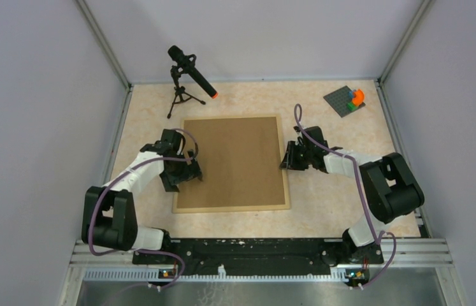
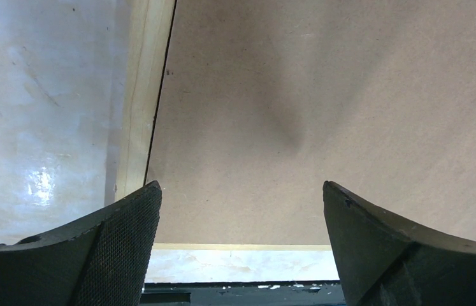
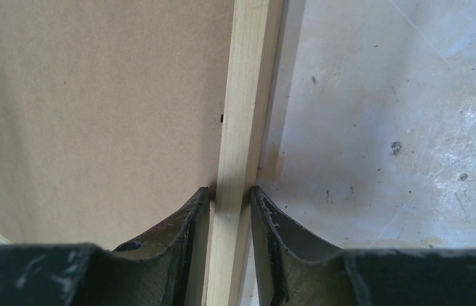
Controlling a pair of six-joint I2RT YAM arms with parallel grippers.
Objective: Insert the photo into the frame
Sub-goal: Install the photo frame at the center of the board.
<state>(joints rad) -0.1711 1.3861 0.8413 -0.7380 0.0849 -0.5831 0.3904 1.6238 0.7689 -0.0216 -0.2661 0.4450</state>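
Right gripper (image 3: 230, 191), jaws clamped on the right strip of the frame (image 3: 248, 95); left gripper (image 2: 241, 188), jaws wide apart, above the backing board (image 2: 324, 89).

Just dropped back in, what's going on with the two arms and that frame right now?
The frame lies flat on the table with the brown backing board sitting inside it. The right gripper is clamped on the frame's right-hand wood strip. The left gripper is wide open over the board, close to the frame's left strip, and holds nothing. The photo is not in view in any camera, so I cannot tell whether it is already under the board.
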